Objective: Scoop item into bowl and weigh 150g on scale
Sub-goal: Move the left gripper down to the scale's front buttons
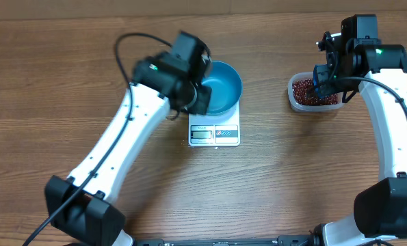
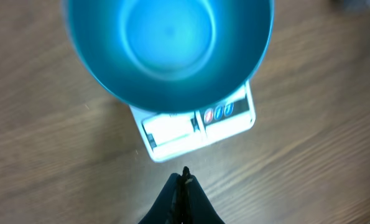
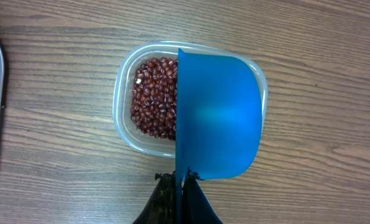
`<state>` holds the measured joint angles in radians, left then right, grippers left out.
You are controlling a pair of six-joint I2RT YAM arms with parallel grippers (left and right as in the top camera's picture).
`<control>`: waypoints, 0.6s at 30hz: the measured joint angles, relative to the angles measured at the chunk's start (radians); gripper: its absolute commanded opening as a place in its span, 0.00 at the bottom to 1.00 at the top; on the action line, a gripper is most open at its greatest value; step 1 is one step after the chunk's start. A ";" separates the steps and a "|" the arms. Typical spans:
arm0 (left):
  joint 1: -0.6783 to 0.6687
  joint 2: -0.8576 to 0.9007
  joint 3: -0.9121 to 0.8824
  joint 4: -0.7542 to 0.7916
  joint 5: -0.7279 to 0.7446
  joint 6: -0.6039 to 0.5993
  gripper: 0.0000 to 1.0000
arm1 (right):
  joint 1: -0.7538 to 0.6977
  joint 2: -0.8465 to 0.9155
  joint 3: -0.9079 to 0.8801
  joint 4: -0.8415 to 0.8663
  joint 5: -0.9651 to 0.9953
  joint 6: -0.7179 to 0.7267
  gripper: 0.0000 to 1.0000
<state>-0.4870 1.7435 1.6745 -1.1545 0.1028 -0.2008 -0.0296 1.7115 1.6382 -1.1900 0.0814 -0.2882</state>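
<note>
White right arm [image 1: 393, 126] reaches forward, scoop [image 3: 219, 115] perhaps touching beans [image 3: 153, 93].

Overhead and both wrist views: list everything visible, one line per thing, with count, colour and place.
bowl: one, bright blue, standing on the scale, nothing inside
scale: one, white with a grey display strip, mid-table, display edge towards the robot
tub: one, clear plastic, on the right side of the table
beans: many, dark red-brown, heaped inside the tub
scoop: one, blue, above the tub, covering its right half in the right wrist view
table: one, brown wood grain, under everything
left pincer: one, black, shut and empty, over the left side of the scale
right pincer: one, black, shut on the scoop above the tub
</note>
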 measured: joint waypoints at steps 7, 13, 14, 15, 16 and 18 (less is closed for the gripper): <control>-0.132 0.000 -0.202 0.146 -0.143 0.028 0.04 | 0.000 0.000 0.000 -0.002 0.000 0.000 0.04; -0.219 0.000 -0.306 0.305 -0.179 0.082 0.04 | 0.000 0.000 0.000 -0.008 0.000 0.000 0.04; -0.228 0.000 -0.317 0.327 -0.182 0.086 0.04 | 0.000 0.000 0.000 -0.008 0.000 0.000 0.04; -0.236 0.000 -0.331 0.356 -0.185 0.090 0.04 | 0.000 0.000 0.000 -0.008 0.000 0.000 0.04; -0.240 0.000 -0.341 0.376 -0.187 0.094 0.04 | 0.000 0.000 0.000 -0.008 0.000 0.000 0.04; -0.240 0.000 -0.357 0.417 -0.190 0.097 0.04 | 0.000 0.000 0.000 -0.007 0.000 0.000 0.04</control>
<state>-0.7273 1.7439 1.3170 -0.7376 -0.0875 -0.1036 -0.0292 1.7115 1.6382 -1.1973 0.0811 -0.2886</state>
